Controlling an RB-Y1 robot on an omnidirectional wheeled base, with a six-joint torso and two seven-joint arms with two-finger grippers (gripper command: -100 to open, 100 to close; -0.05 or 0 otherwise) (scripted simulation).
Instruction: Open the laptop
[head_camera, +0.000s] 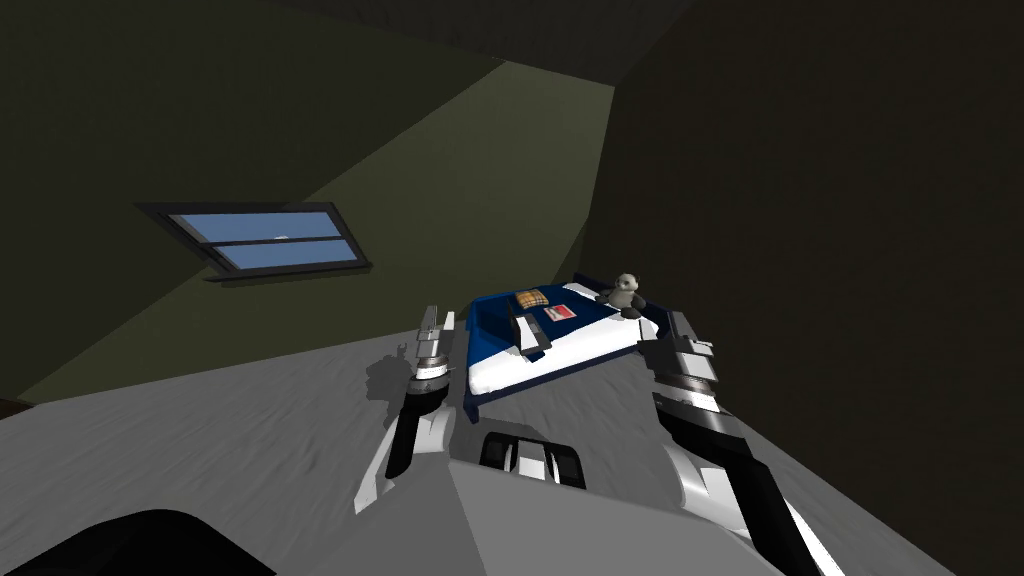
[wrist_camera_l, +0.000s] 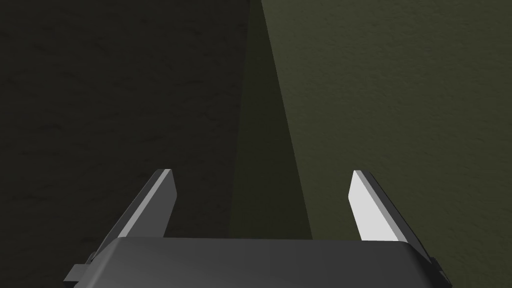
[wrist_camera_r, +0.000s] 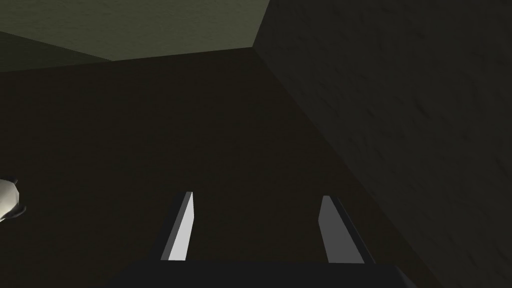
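Observation:
A thin light grey and dark slab, seemingly the partly open laptop (head_camera: 530, 335), lies on a bed (head_camera: 600, 345) with a blue and white cover, ahead of me. My left gripper (head_camera: 434, 318) hangs over the floor just left of the bed; in its wrist view the left gripper (wrist_camera_l: 262, 172) is open with nothing between the fingers. My right gripper (head_camera: 682, 325) is raised at the bed's right edge, near a grey plush toy (head_camera: 625, 292). The right gripper (wrist_camera_r: 257, 196) is open and empty too. Neither touches the laptop.
On the bed also lie a plaid cushion (head_camera: 531, 298) and a red and white flat item (head_camera: 561, 313). Dark walls meet in a corner behind the bed. A window (head_camera: 265, 240) is in the left wall. Grey floor (head_camera: 250, 430) spreads to the left.

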